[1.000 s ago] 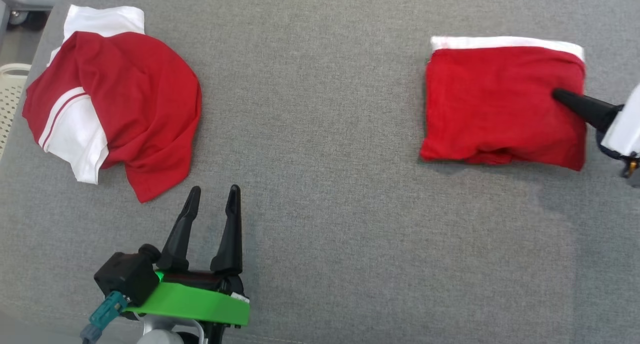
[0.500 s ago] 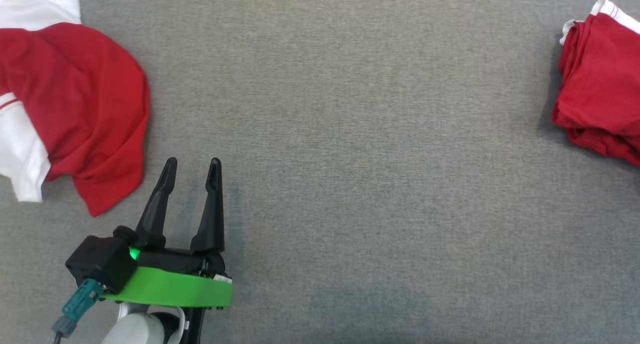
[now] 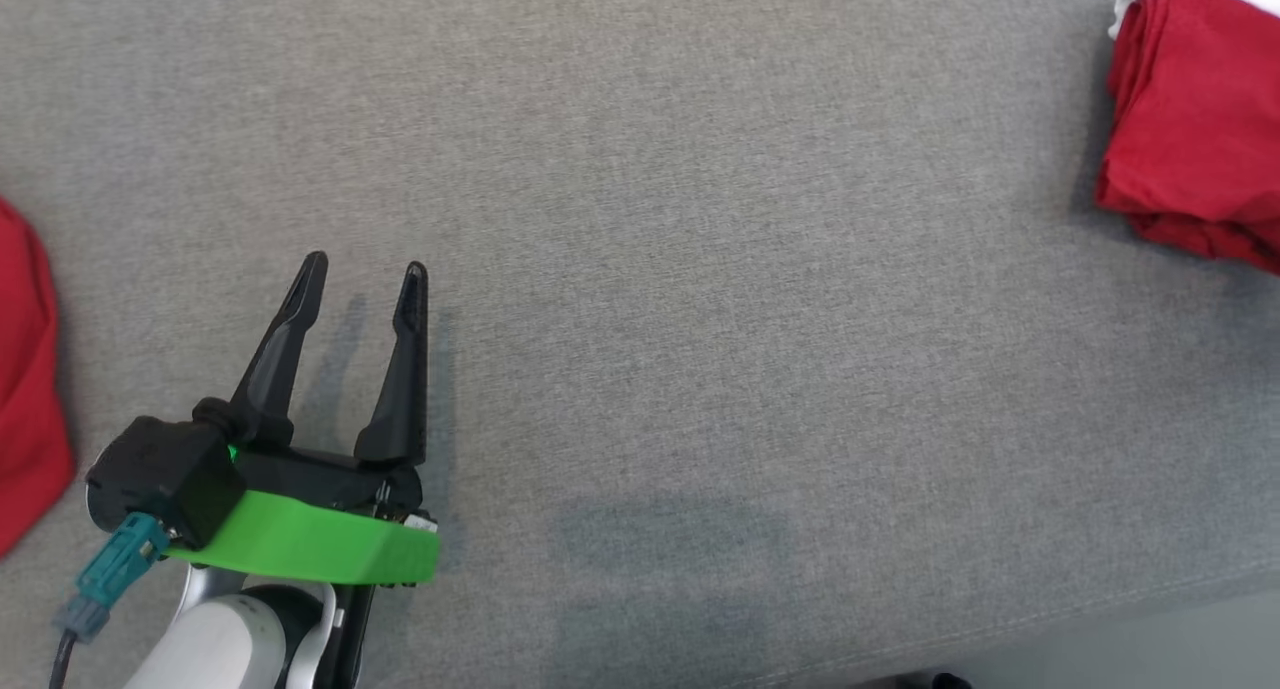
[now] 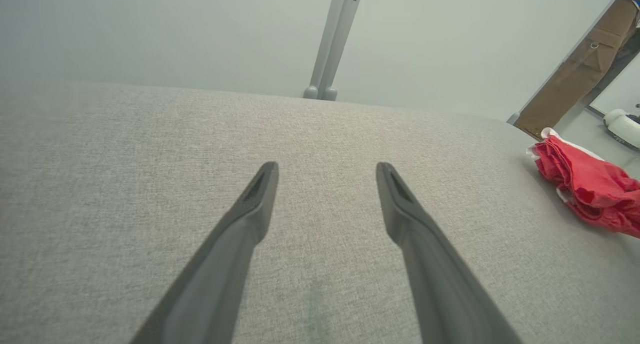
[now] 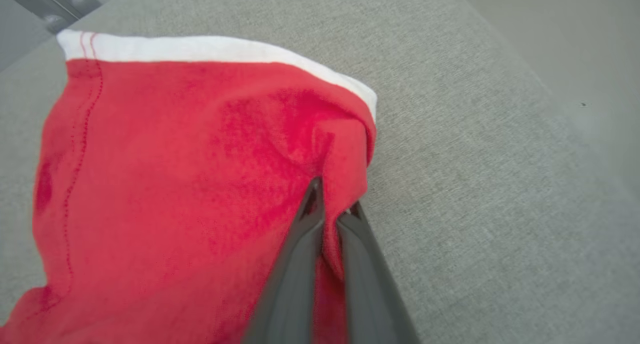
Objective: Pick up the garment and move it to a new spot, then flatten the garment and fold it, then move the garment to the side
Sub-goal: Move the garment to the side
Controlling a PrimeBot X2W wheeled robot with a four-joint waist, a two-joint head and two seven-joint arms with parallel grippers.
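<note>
The folded garment, a red stack with a white band along one side, lies at the right end of the table, near the far right corner. This placement fits the last step of the task, moving the folded piece to the side, and that step appears to be in hand or almost complete.

The right end effector is closed to a narrow pinch on the garment. In the right wrist view, red cloth is bunched up between the two fingers at the side of the stack facing the arm. The hold sits low on the folded layers, probably so that they travel together and the fold does not open. Whether the stack rests fully on the table or is partly lifted cannot be told.

The left end effector is spread wide and holds nothing. It hangs over bare table toward the near left, well apart from the folded garment. From there it leaves the middle of the table free for the right arm and does not disturb the fold.

A second red garment shows at the left edge of the table. It is apart from both end effectors.

Releasing the pinch without dragging the top layer is the likely risk.
</note>
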